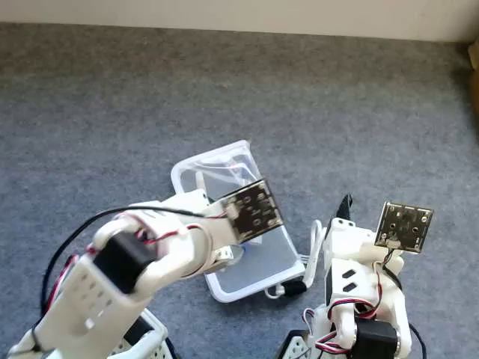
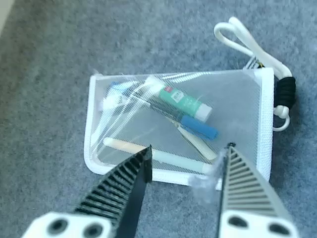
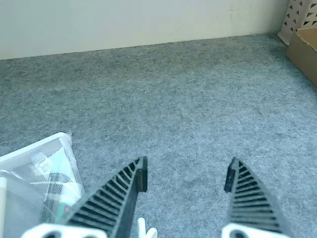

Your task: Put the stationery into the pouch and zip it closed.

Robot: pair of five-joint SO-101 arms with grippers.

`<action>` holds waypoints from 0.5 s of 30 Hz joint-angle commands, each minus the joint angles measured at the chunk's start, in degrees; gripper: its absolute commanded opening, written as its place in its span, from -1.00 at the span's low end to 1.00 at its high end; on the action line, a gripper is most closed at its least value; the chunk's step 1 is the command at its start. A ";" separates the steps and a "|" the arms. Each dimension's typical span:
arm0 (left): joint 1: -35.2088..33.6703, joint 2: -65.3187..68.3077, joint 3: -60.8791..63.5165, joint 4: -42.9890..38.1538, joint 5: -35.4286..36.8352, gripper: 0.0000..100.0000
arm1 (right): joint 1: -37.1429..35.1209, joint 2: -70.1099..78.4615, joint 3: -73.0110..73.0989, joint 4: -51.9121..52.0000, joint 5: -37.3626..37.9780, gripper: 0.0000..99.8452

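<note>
In the high view, 2 white arms rise from the bottom edge. The left arm [image 1: 142, 258] slants from the lower left corner up toward the centre of the frame, its wrist tipped downward. The right arm [image 1: 359, 292] stands folded in the lower right. The left gripper [image 2: 187, 151] has its 2 ribbed fingers spread wide, holding nothing. The right gripper [image 3: 187, 167] is likewise spread wide, with nothing between its fingers.
</note>
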 commanded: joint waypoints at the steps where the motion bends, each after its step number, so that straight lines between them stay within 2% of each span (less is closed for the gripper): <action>1: -0.22 -7.78 -1.71 0.18 0.70 -0.63 | -0.48 -0.75 -0.22 -1.36 0.35 -0.52; 4: -4.18 -13.23 1.19 -0.09 0.70 -0.66 | -0.48 -0.75 0.84 -1.36 0.35 -0.57; 10: -12.35 -23.96 12.35 -5.71 0.70 -0.83 | -0.57 -0.75 2.24 -1.80 0.79 -0.96; 15: -17.80 -34.95 23.43 -12.57 0.70 -0.98 | -4.62 -0.75 2.33 -1.71 0.79 -0.98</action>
